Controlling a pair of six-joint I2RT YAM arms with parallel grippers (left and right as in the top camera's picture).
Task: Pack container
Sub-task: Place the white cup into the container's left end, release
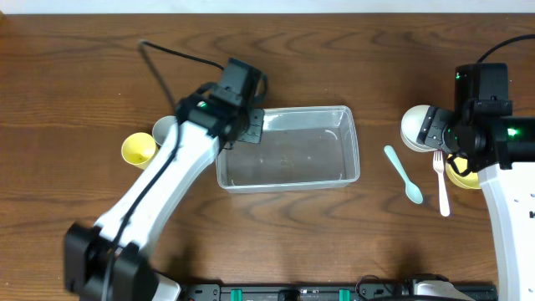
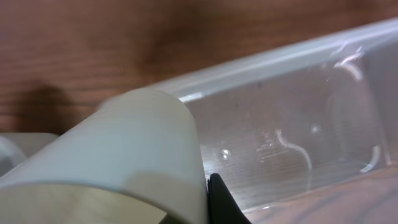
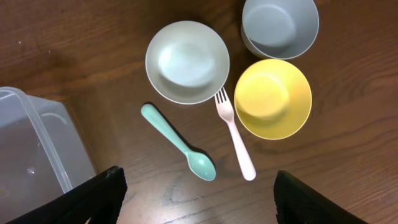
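Cup (image 2: pixel 124 155): pale, tipped on its side, beside the container (image 1: pixel 288 186), at its far-left corner.
Left fingers (image 2: pixel 221 202): clamped on the cup; one dark tip shows against its wall.
Container: clear tub, flat on the worktop's middle, slightly toward the right edge.
Right fingers (image 3: pixel 99 196): spread wide, holding nothing.
Toward right edge: spoon (image 3: pixel 180 144), fork (image 3: pixel 235 134), pale bowl (image 3: pixel 186 61), yellow bowl (image 3: pixel 272 98).

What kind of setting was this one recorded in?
Probably a robot test bench, not a real kitchen: a wooden table, a left arm and right arm over it, and plastic ware laid out: clear container, yellow bowl, spoon, fork.
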